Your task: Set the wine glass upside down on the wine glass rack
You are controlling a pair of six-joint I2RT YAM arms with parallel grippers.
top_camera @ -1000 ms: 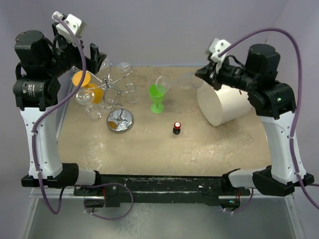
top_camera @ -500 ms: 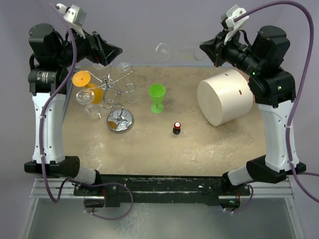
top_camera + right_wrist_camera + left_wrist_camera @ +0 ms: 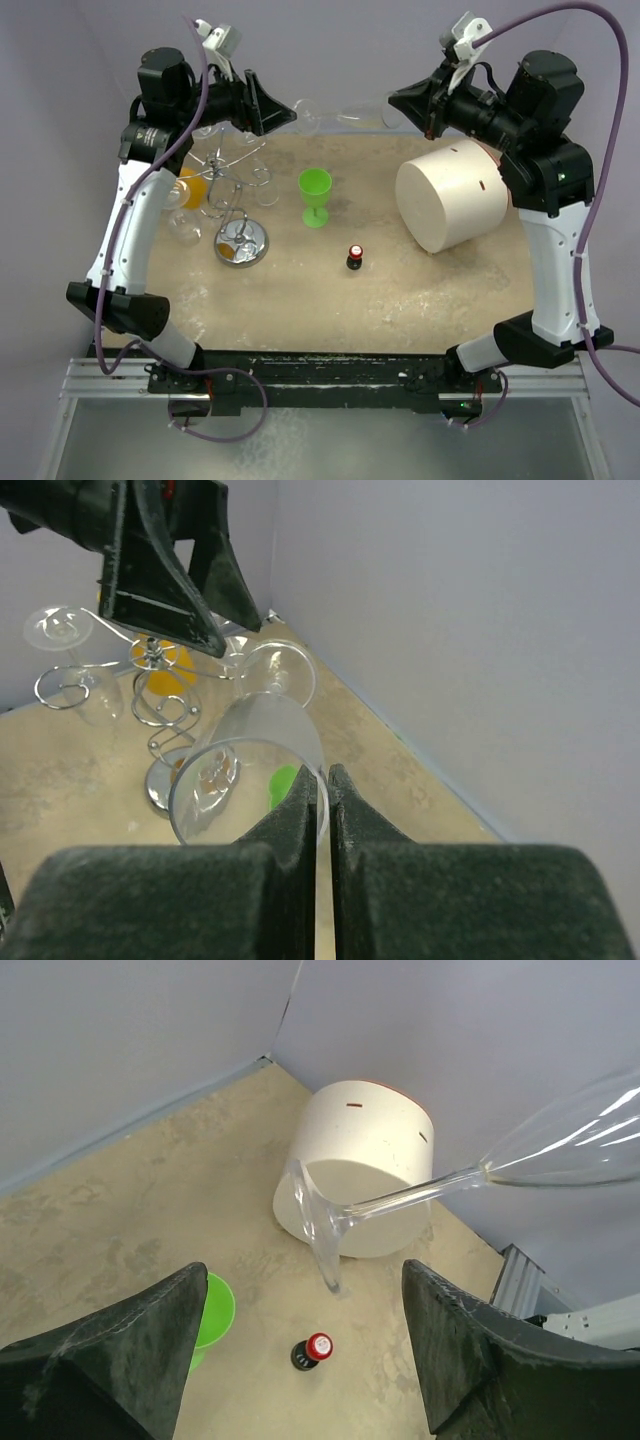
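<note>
I am watching the right fingers (image 3: 405,100) (image 3: 300,805) pinching shut on the rim of the wine glass (image 3: 345,108) (image 3: 255,740) (image 3: 410,1192), which is hanging in the air above the far edge of the desk (image 3: 400,290), lying roughly on its side, bowl to the right and foot to the left. Its bowl is looking clear and empty. The left fingers (image 3: 275,108) (image 3: 170,1325) are standing spread wide apart, gripping nothing. In the left wrist view the foot of the glass is sitting in the gap between them, and I cannot tell whether it is touching either one. The wine glass rack (image 3: 241,243) (image 3: 165,720) is standing on the left part of the desk, nearer than the glass and well apart from it. Clear glasses (image 3: 185,225) (image 3: 95,695) are hanging bowl-down from its curled wire arms, and an orange goblet (image 3: 192,186) is showing at its left side. A green goblet (image 3: 315,190) is standing upright just right of the rack, mouth up, and I am seeing only green inside it. A small bottle with a red cap (image 3: 354,257) (image 3: 317,1347) is standing nearer, to its right. A big white cylinder (image 3: 450,195) (image 3: 360,1150) is resting tilted on the right side, and I cannot tell what it is holding.
</note>
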